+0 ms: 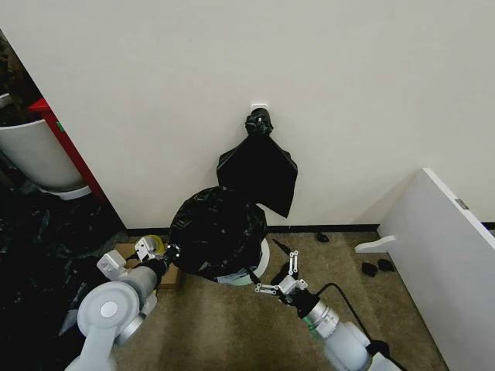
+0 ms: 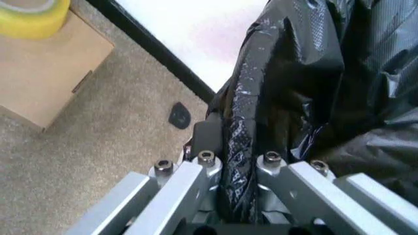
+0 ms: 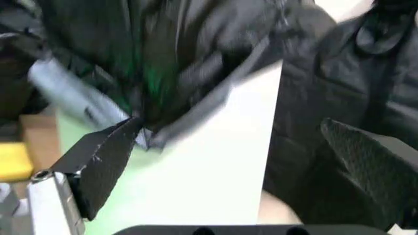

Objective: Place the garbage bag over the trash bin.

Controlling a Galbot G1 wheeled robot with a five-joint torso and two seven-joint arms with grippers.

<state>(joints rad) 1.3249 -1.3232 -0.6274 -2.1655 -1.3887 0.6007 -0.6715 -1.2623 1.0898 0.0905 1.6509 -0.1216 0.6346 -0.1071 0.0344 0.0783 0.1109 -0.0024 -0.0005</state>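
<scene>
Garbage bag (image 1: 218, 230) billows over the trash bin (image 1: 263, 259) on the carpet by the wall. Left gripper (image 1: 172, 253) is pinched tight on a fold at the bag's left side (image 2: 238, 147). Right gripper (image 1: 285, 269) stands spread wide, holding nothing, just right of the bin (image 3: 216, 171). Farther back, a knotted black bag bundle (image 1: 259, 166) hangs on the wall.

Floor: beige short-pile carpet (image 1: 232, 325), black baseboard along the white wall. On it: white trash bin (image 1: 261, 263) against the wall, cardboard box (image 1: 166, 274) just to its left with a yellow tape roll (image 1: 155, 243) on top, a few small black scraps (image 1: 377, 267) near the white board (image 1: 448, 263) on the right.
</scene>
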